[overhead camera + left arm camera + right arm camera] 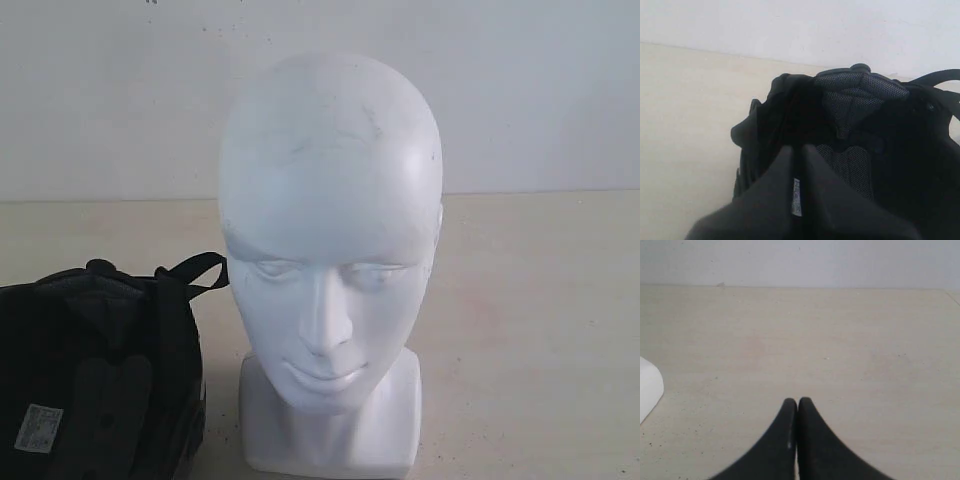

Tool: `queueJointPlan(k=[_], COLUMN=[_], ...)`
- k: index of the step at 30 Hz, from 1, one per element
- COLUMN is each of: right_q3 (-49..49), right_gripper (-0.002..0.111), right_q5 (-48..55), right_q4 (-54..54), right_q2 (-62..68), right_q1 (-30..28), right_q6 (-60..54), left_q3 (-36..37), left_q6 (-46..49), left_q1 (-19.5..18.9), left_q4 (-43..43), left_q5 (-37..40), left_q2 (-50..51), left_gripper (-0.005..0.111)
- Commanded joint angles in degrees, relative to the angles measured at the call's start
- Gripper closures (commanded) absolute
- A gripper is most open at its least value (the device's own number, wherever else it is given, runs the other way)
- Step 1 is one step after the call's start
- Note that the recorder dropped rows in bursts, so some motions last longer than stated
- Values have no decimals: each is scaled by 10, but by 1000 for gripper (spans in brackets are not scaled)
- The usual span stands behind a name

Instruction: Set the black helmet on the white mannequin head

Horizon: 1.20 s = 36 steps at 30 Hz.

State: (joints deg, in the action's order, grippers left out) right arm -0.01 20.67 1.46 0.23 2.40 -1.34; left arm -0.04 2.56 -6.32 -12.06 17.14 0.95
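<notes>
Both grippers clenched — left gripper (797, 150) by the helmet (855, 130), maybe nipping a white tag (796, 197); right gripper (797, 401) empty over the table (850, 340); helmet lies lining-up, eight o'clock of the head (330, 230); shell likely stiff, slick, lightish — take the padded rim.

The table (540, 330) is showing a pale cream surface with fine, faint wood grain. It is running back to meet the wall (100, 90) along a straight seam. The wall is presenting as plain, matte off-white, with a few faint marks. In the right wrist view, small dark specks are dotting one patch of the table.
</notes>
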Motion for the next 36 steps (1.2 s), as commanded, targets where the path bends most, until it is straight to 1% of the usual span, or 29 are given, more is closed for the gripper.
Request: queueJointPlan(k=[1,14,16,17,18,19,21,23,25,26,28,29,30,33,36], right_q3=[0,0,0,0,0,0,0,0,0,0,0,0,0,0,0], right_gripper=[108,108,108,108,108,108,108,108,108,108,108,108,108,108,108], right_q5=[-2,-2,-2,-2,0,0,-1,-1,-1,-1,-1,-1,-1,-1,-1], right_q4=[-5,-5,-5,-5,-5,-5,-4,-4,-4,-4,-4,-4,-4,-4,-4], right_q2=[-2,-2,-2,-2,-2,-2,-2,-2,-2,-2,-2,-2,-2,-2,-2], right_q1=[-2,-2,-2,-2,-2,-2,-2,-2,-2,-2,-2,-2,-2,-2,-2], right_q6=[-1,-1,-1,-1,-1,-1,-1,-1,-1,-1,-1,-1,-1,-1,-1], left_q3=[0,0,0,0,0,0,-11,-61,-138,-190,-272,-304,-325,-352,-357], left_q6=[1,1,1,1,1,1,1,8,36,59,101,104,104,104,104], left_q1=[2,2,2,2,2,2,2,2,2,2,2,2,2,2,2], left_q4=[1,1,6,26,29,29,34,52,52,52,30,10,-9,-20,-20], left_q5=[-2,-7,-26,-82,-110,-167,-191,-145,-61,-16,81,109,114,100,77], left_q2=[-2,-2,-2,-2,-2,-2,-2,4,21,34,68,83,93,98,98], left_gripper=[103,103,103,103,103,103,103,103,103,103,103,103,103,103,103])
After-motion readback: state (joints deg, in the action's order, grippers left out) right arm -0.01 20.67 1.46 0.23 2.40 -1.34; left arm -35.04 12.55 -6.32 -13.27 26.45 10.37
